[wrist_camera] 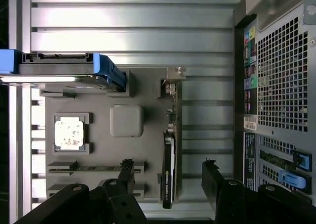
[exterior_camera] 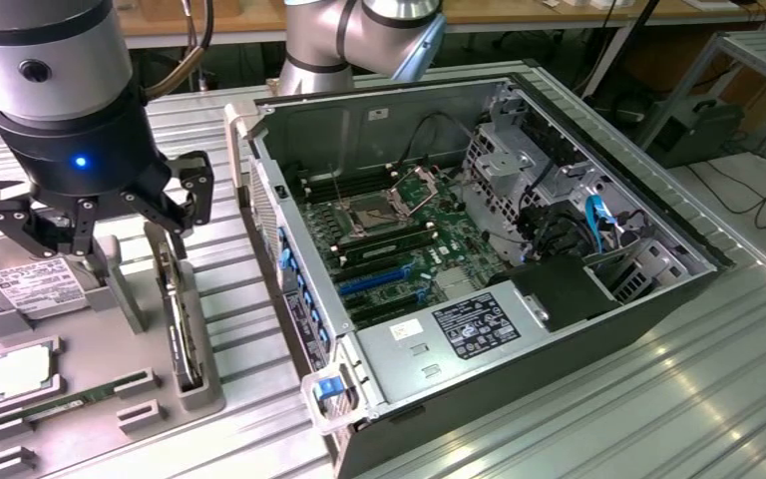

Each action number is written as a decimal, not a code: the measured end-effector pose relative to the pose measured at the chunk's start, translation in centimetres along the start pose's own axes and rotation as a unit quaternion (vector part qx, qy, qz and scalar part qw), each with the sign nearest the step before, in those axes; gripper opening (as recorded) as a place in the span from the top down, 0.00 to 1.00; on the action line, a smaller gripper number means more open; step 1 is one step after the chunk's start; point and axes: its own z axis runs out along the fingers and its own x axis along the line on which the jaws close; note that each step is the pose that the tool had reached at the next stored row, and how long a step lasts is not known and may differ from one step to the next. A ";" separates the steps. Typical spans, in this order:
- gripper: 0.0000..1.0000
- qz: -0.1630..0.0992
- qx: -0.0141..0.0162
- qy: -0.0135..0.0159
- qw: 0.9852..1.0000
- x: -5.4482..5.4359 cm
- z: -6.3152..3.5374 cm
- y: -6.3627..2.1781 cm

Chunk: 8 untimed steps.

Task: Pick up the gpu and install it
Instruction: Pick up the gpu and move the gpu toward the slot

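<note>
The gripper [wrist_camera: 169, 166] is spread wide and holds nothing. In the wrist view its two black fingers [wrist_camera: 127, 170] stand either side of the gpu [wrist_camera: 169, 140], clear of it on both flanks. The gpu stands on edge in a slot of the grey holder [wrist_camera: 148, 150], silver bracket at the end away from the fingers. The exterior view gives the height the wrist view cannot: the gripper [exterior_camera: 128, 232] hangs above the holder [exterior_camera: 91, 344], and the gpu [exterior_camera: 181, 319] is upright just below its finger. Some of the holder's other pockets are filled. They hold a hard drive [wrist_camera: 59, 70] in a blue frame, a cpu [wrist_camera: 69, 133] and a memory stick [wrist_camera: 86, 168]. In the exterior view these sit at nine o'clock of the gpu: hard drive [exterior_camera: 31, 284], cpu [exterior_camera: 21, 371], memory stick [exterior_camera: 51, 409]. At three o'clock lies the open case [exterior_camera: 702, 269] on the ribbed table [exterior_camera: 622, 409]; the wrist view shows its perforated back panel [wrist_camera: 281, 75], the exterior view its motherboard [exterior_camera: 397, 244].
</note>
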 end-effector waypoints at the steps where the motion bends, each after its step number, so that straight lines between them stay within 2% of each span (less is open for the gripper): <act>1: 0.34 0.000 0.000 0.000 1.000 0.0 0.07 -0.01; 5: 0.34 0.000 0.000 0.002 1.000 0.0 0.34 -0.02; 8: 0.34 0.000 0.000 0.004 1.000 0.0 0.56 -0.04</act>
